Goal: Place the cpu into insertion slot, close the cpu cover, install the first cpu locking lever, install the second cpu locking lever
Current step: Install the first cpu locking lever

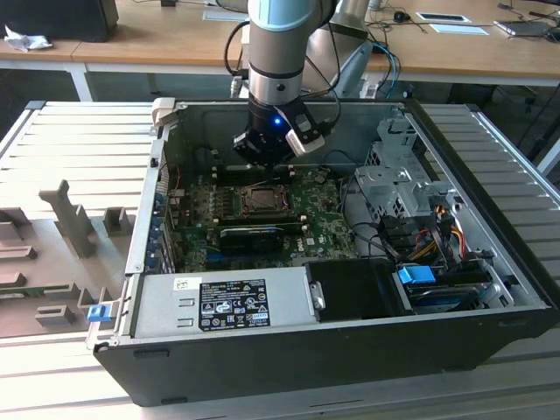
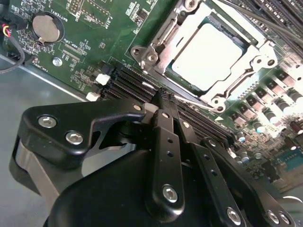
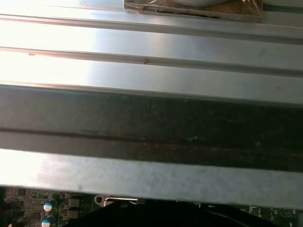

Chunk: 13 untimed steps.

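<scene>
In the second wrist view the cpu [image 2: 210,56] lies flat in the insertion slot [image 2: 151,56], its silver-grey top showing through the window of the cpu cover [image 2: 258,64], which lies down over it. My gripper [image 2: 163,97] hangs just off the socket, over the black memory slots [image 2: 137,82]. Its black fingers [image 2: 163,142] are pressed together with nothing between them. In the exterior view the gripper [image 1: 262,150] sits just behind the insertion slot [image 1: 260,199] inside the open case. I cannot tell how the locking levers stand.
The green board [image 2: 94,28] carries a coin battery [image 2: 47,27]. A black block [image 1: 254,234] lies in front of the socket, the power supply [image 1: 227,302] nearer still. A drive cage [image 1: 398,179] and cables [image 1: 429,236] fill the exterior view's right. The case wall [image 3: 151,127] stands close.
</scene>
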Available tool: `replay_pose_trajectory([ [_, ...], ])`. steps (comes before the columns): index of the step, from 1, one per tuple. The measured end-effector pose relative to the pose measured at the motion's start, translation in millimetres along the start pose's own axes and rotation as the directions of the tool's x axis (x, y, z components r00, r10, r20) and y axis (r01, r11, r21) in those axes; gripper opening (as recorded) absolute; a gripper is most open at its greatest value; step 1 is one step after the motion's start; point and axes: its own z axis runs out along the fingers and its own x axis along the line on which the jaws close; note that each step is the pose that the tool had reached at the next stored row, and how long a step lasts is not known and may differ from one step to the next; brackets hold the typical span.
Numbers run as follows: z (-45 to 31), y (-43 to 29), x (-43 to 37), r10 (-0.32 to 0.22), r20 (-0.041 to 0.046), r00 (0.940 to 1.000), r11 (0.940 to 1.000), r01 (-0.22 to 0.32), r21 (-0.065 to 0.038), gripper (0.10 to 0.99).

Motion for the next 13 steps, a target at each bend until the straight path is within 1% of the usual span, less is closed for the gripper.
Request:
replay_pose_trajectory([
  [6, 3.6, -0.7, -3.0, 0.0, 0.0, 1.0, 1.0, 0.0, 0.0, 0.106],
  [13, 7.0, -2.0, -3.8, 0.0, 0.0, 1.0, 1.0, 0.0, 0.0, 0.106],
])
